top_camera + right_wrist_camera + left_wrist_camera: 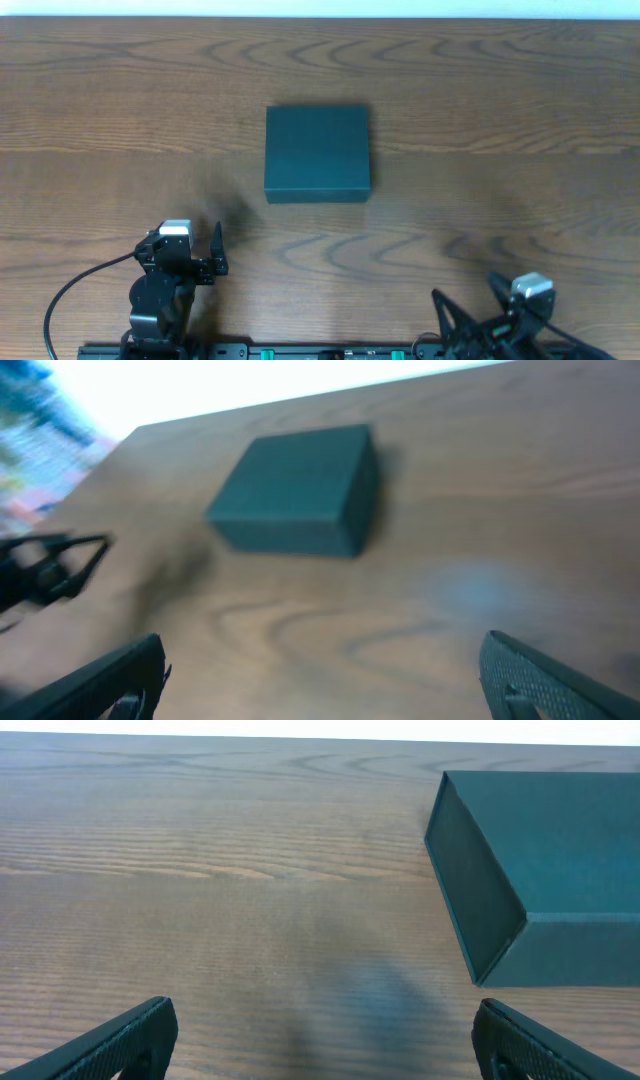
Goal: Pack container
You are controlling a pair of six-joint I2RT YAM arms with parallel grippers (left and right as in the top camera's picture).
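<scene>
The dark teal container (317,153) sits shut, lid down, in the middle of the wooden table. It shows at the upper right of the left wrist view (540,870) and, blurred, at the top centre of the right wrist view (300,490). My left gripper (184,246) is open and empty near the front left, short of the container and to its left; its fingertips (325,1040) are spread over bare wood. My right gripper (468,296) is open and empty at the front right, angled toward the container, with its fingertips (320,675) wide apart. No snack packets are in view.
The wooden table (500,200) runs to a pale far edge. A black rail (300,352) with the arm bases lies along the front edge. A black cable (70,295) loops at the front left. The left arm (50,565) shows in the right wrist view.
</scene>
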